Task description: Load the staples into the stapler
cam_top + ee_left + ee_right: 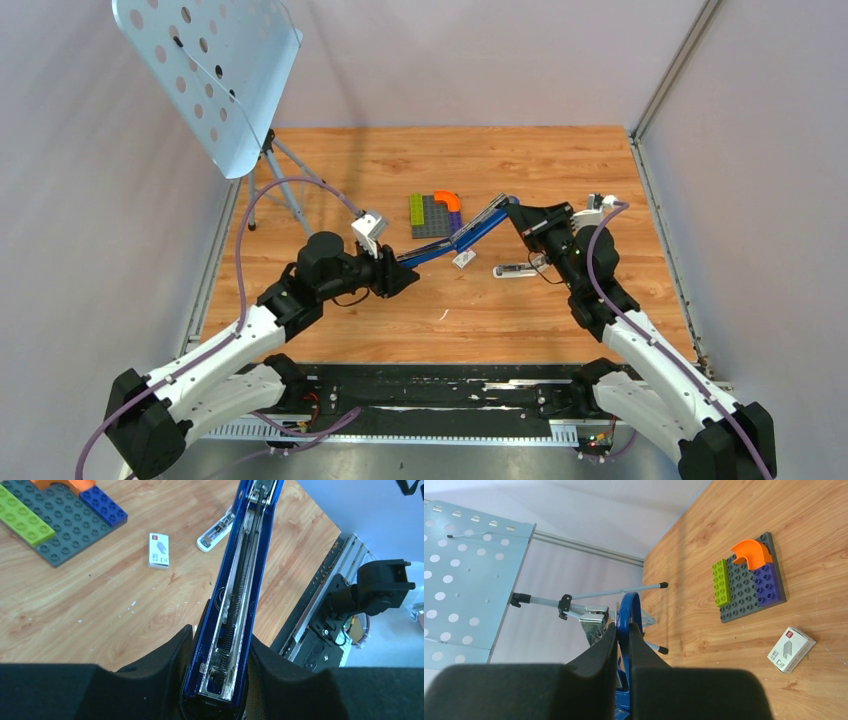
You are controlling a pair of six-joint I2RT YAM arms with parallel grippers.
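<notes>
Left gripper (402, 274) is clamped on the stapler (480, 228), held aloft with its channel bared. The box (463, 260) lies beneath. Right gripper (517, 212) pinches the far end. Stapler opened — next, one gripper must free itself to fetch staples.

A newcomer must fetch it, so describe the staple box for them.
On the wooden table, find the grey block plate carrying green, orange and purple bricks. Just nearer the robot than that plate, beside the blue stapler, lies the staple box. It is the only small white printed cardboard box; the neighbouring white bar is longer, rounded plastic.
</notes>
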